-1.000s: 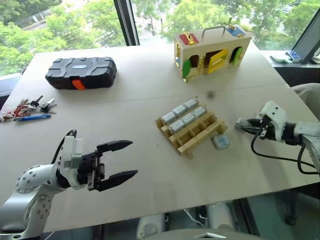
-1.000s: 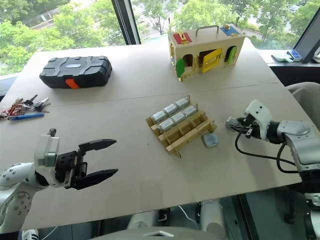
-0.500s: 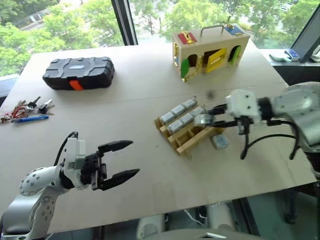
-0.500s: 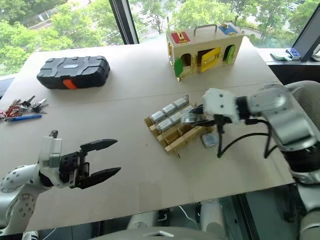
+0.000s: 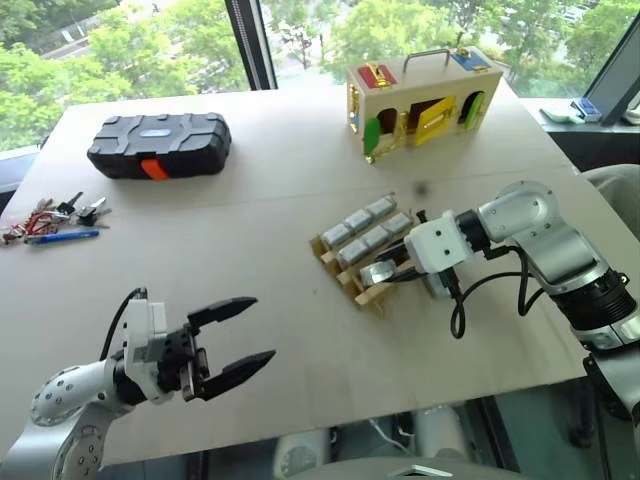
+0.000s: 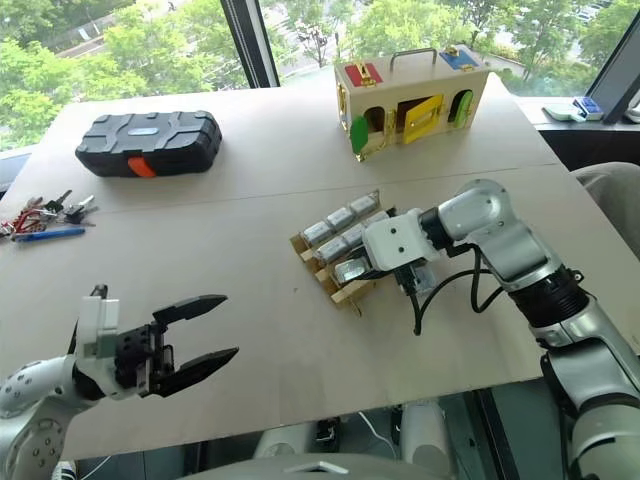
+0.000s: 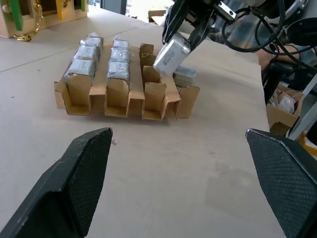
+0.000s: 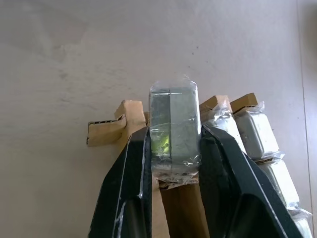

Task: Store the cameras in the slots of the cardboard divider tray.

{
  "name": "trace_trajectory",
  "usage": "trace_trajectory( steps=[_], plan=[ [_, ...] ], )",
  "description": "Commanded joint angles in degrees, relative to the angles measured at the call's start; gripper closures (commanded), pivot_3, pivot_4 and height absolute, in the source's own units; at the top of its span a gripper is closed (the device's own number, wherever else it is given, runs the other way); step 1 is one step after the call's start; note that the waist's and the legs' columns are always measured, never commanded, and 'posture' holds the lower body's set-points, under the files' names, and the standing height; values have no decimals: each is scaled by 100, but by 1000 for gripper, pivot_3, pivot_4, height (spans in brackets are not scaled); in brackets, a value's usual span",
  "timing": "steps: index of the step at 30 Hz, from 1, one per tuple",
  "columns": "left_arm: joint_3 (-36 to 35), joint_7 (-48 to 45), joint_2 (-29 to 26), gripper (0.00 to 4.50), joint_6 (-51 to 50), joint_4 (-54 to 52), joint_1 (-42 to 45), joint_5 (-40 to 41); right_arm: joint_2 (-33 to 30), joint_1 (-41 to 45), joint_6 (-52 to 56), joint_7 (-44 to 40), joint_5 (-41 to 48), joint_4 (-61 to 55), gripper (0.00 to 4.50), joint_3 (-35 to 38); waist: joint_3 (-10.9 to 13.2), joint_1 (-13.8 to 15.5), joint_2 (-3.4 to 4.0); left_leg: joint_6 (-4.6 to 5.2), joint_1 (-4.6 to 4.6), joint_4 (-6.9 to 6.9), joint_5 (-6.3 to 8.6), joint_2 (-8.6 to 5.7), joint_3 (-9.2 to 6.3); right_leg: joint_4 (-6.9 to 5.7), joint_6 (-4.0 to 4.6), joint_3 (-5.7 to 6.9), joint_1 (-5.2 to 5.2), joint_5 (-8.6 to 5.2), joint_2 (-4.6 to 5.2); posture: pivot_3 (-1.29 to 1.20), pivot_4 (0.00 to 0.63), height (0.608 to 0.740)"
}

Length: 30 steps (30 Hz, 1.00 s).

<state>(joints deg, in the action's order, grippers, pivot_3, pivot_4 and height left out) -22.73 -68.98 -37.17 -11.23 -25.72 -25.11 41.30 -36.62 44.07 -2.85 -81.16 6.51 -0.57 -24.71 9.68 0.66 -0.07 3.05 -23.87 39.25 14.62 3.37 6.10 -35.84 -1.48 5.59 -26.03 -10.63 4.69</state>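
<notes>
The cardboard divider tray (image 7: 158,96) lies right of the table's middle, with several cameras (image 7: 86,52) standing in its two far rows. My right gripper (image 8: 173,133) is shut on a silver-grey, film-wrapped camera (image 7: 171,53). It holds that camera tilted just above the tray's empty near row (image 5: 362,293). Another camera (image 7: 184,75) lies flat on the table right beside the tray. My left gripper (image 5: 235,335) hovers open and empty over the near left of the table, well apart from the tray.
A black ribbed case (image 5: 160,143) sits at the back left. A wooden box with coloured doors (image 5: 420,97) stands at the back, behind the tray. Keys and a blue pen (image 5: 50,220) lie at the left edge. The right arm's cable (image 5: 470,300) loops over the table.
My right gripper has swung from the table's right side leftward to over the tray, wrist rolled, carrying the wrapped camera. The left gripper has stayed open in about the same place.
</notes>
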Motion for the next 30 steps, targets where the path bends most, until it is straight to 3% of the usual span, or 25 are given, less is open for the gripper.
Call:
trace_trajectory(
  steps=[1,11,30],
  plan=[
    [-167,78,13,0,111,-244,-61,88,86,165,-457,-167,-140,210,3750,-43,0,1,0,4,1,0,-2,0,0,0,0,1,0,0,-2,0,150,740],
    [-324,82,-23,0,108,-371,-187,178,446,493,-1201,-206,-469,1166,3750,-134,0,2,0,-3,3,1,1,2,1,-3,2,1,0,1,-3,0,150,740],
    [-360,247,-26,0,86,-636,-303,248,691,989,-1607,-1134,-68,2170,3750,-591,1,-8,2,-3,3,-1,1,2,2,-2,5,1,0,3,-2,0,150,740]
  ],
)
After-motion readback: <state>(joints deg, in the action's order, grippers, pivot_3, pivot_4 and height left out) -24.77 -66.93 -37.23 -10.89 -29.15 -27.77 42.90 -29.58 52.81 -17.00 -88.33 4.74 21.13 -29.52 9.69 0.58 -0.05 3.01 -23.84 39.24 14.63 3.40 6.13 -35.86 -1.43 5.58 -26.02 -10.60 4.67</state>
